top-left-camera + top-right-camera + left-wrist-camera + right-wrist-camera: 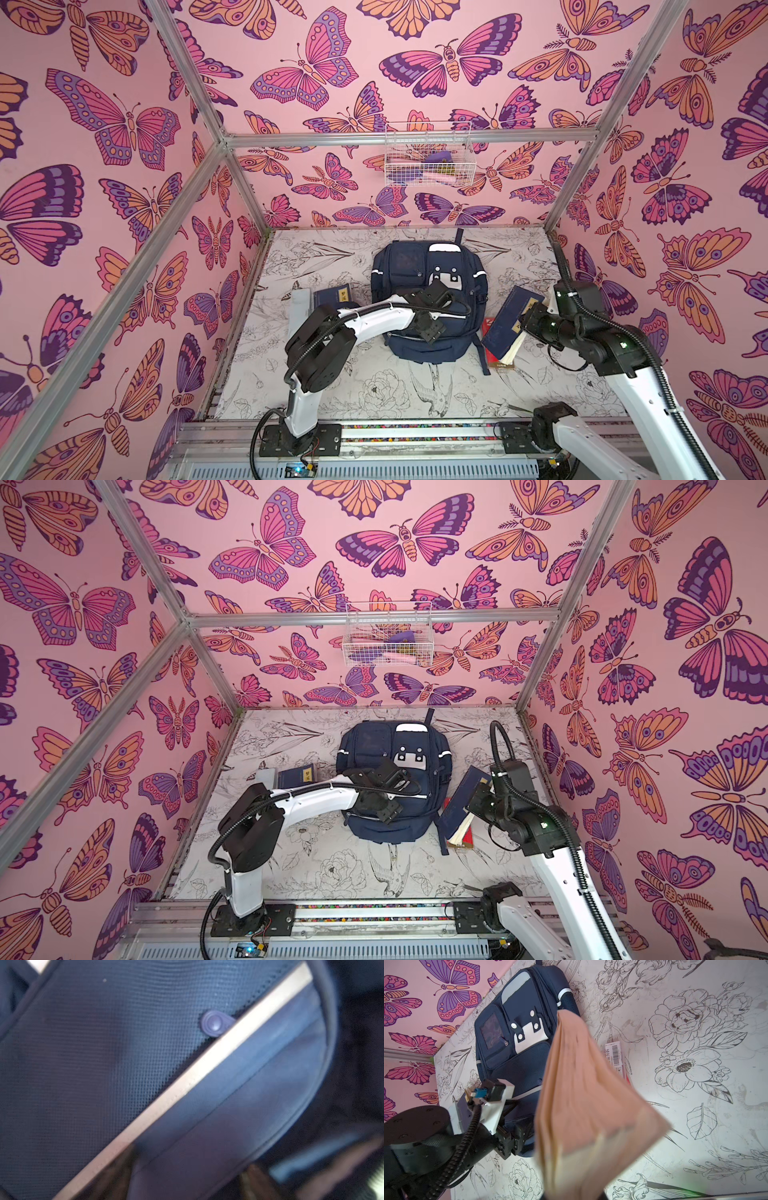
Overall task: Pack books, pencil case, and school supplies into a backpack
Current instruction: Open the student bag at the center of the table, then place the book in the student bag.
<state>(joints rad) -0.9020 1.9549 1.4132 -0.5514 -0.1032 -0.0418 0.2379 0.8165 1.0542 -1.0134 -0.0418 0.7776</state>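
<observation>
Backpack of navy-blue fabric point(409, 266) lies frame-left of the right claw point(524, 322), clamped on a tilted thin navy-blue book point(503, 326); left claw point(431, 331), spread unclear, overhangs the pack's lower front.

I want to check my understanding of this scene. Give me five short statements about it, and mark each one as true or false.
1. The right gripper holds a navy book, tilted, beside the backpack. True.
2. The backpack stands upright against the back wall. False: it lies flat on the table.
3. A second navy book, with a yellow label, lies on the table at the backpack's other side. True.
4. The wire basket sits on the table. False: it hangs on the back wall.
5. The left gripper hovers over the second navy book. False: it is at the backpack's lower front.
</observation>
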